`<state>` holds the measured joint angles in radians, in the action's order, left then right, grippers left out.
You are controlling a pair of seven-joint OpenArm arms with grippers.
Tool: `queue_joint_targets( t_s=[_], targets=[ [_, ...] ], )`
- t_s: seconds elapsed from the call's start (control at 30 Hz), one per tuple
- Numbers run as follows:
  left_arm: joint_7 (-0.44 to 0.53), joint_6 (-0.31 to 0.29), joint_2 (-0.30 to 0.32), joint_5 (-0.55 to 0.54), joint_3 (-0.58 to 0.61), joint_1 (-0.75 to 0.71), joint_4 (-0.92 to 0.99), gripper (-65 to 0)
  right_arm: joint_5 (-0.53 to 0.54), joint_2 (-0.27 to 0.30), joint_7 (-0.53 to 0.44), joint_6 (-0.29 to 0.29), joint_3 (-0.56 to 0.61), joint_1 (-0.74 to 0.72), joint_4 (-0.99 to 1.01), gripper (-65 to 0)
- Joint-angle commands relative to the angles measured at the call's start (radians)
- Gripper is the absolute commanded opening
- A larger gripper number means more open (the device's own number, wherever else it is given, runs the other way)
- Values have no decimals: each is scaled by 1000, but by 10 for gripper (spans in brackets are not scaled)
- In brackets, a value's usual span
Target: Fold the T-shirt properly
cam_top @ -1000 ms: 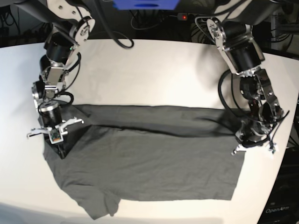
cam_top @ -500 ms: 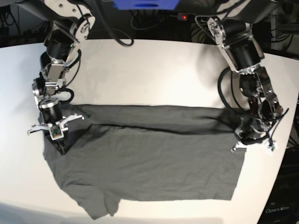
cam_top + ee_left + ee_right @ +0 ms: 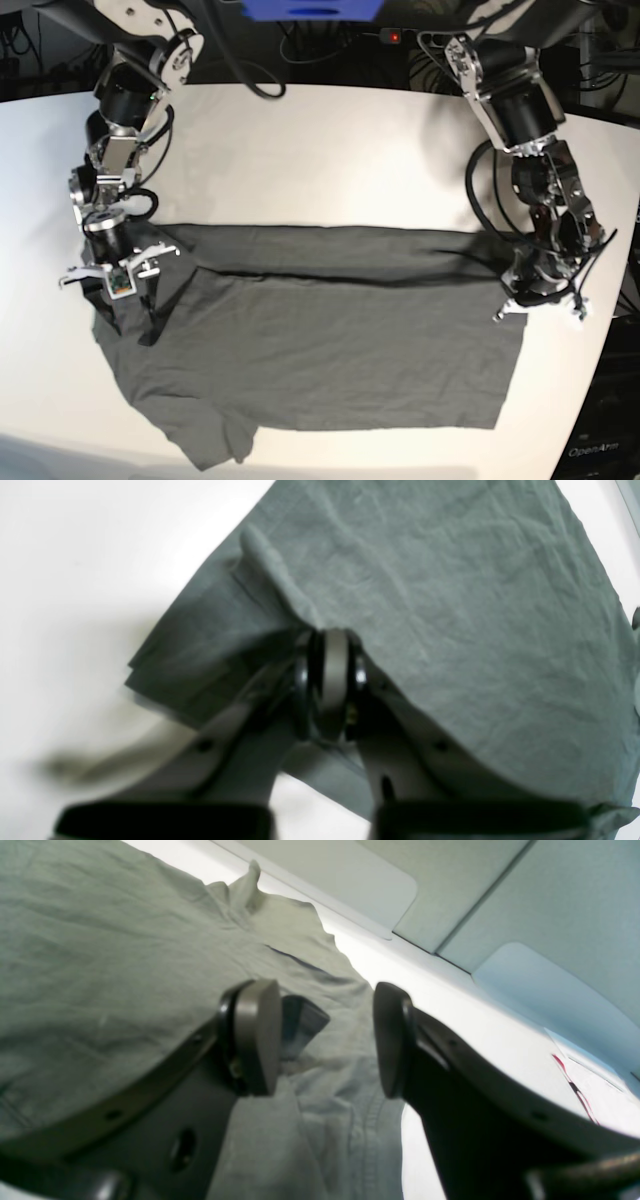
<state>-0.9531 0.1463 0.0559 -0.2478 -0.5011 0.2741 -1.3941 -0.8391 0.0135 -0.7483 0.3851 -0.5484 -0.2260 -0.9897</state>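
Observation:
The dark grey T-shirt (image 3: 330,350) lies flat on the white table (image 3: 320,150), folded lengthwise, with one sleeve sticking out at the front left. My right gripper (image 3: 128,318) stands at the shirt's left end, open. In the right wrist view its fingers (image 3: 322,1035) are apart over the wrinkled T-shirt (image 3: 100,940), with a small dark raised fold (image 3: 302,1022) beside one pad. My left gripper (image 3: 538,300) is at the shirt's right edge. In the left wrist view it (image 3: 330,645) is shut, and a ridge of the T-shirt (image 3: 450,605) runs into its tips.
Black cables (image 3: 330,45) and dark equipment line the table's far edge, under a blue block (image 3: 310,10). Bare white table (image 3: 75,580) surrounds the shirt's corner. Pale panels (image 3: 550,900) show past the table edge in the right wrist view.
My right gripper has opened and let go of the shirt's left end. The left gripper has shifted only slightly and stays shut. The shirt lies as before.

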Motion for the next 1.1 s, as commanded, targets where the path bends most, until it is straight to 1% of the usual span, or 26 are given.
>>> queue_joint_targets(
  t_s=[0.0, 0.17, 0.23, 0.37, 0.43, 0.47, 0.5, 0.63, 0.67, 0.77, 0.87, 1.07],
  targets=[
    [12, -7, 9, -8, 2, 24, -23, -575, 17, 6, -27, 7, 0, -14, -21, -351],
    [19, -7, 9, -8, 5, 24, -24, -369, 17, 15, -27, 7, -2, -13, -21, -353],
    [19, -9, 9, -9, 5, 24, -24, -338, 17, 21, -27, 7, -2, -11, -21, -353],
    [19, -12, 26, -26, 5, 20, -54, -335, 17, 23, -27, 7, -2, 7, -21, -354],
    [19, -44, 29, -68, 3, -2, -90, -336, 17, 23, -27, 7, -2, 9, -21, -361],
    [19, -55, 29, -86, 2, -11, -107, -336, 17, 23, -27, 7, -2, 9, -19, -383],
    [21, -57, 31, -95, 2, -19, -121, -336, 17, 23, -27, 7, -2, 10, -14, -419],
    [18, -57, 31, -98, -1, -25, -135, -337, 17, 16, -27, 7, 0, 10, -13, -633],
    [18, -57, 31, -98, -1, -25, -135, -337, 17, 16, -27, 7, 1, 10, -13, -650],
    [19, -57, 31, -100, -3, -39, -135, -337, 17, 16, -18, 7, 4, 10, -13, -647],
    [19, -57, 29, -100, -3, -43, -135, -337, 17, 16, 29, 8, 14, 9, -13, -647],
    [12, -57, 26, -100, -3, -43, -135, -337, 17, 23, 154, 12, 115, 10, -14, -647]
  ],
)
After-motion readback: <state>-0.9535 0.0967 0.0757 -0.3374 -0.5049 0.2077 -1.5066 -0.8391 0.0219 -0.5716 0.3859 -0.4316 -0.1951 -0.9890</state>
